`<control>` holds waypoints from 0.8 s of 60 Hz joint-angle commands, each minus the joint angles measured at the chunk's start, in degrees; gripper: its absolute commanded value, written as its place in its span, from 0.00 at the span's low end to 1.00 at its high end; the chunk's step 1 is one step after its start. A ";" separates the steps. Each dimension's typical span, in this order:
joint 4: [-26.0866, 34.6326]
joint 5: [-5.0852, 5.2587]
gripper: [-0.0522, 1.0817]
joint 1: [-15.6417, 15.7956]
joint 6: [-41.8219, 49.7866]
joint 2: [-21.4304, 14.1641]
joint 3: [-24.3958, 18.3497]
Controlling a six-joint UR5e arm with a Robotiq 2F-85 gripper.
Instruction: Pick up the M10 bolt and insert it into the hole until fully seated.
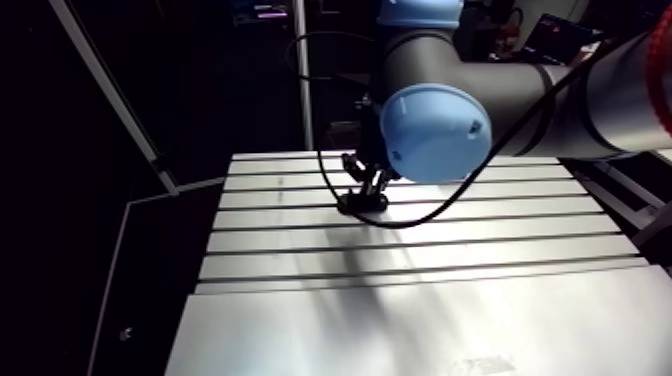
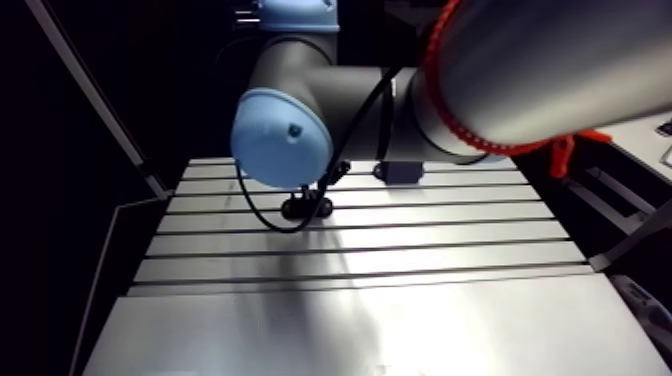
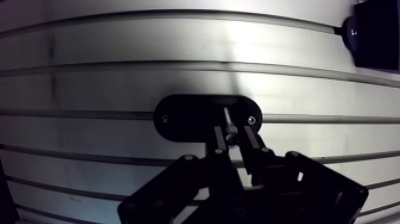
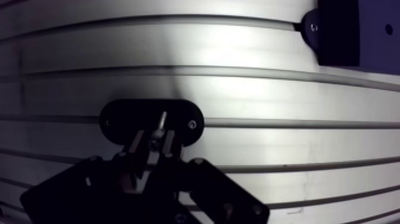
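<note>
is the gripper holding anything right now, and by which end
Yes: the gripper is shut on the bolt, pinching what looks like its head end; the shank sticks out toward the black oval plate.

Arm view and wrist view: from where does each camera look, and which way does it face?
Arm view: from above, down over the table; the blue joint cap shows.
Wrist view: from the wrist, down past the gripper, shut on the bolt, over the black oval plate.
Both show the plate, table and gripper.
</note>
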 commanded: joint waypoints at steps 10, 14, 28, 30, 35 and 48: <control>0.16 0.39 0.80 -0.05 -0.32 -0.16 -0.37; 0.26 0.23 0.83 0.02 -0.34 -0.25 -0.70; 6.05 -0.04 0.95 0.15 -0.33 -3.05 -3.63; 7.63 -0.05 0.96 0.13 -0.34 -3.66 -4.31; 11.28 -0.22 0.98 -0.04 -0.34 -4.66 -5.94; 20.57 -0.57 0.99 -0.73 0.26 -5.79 -12.22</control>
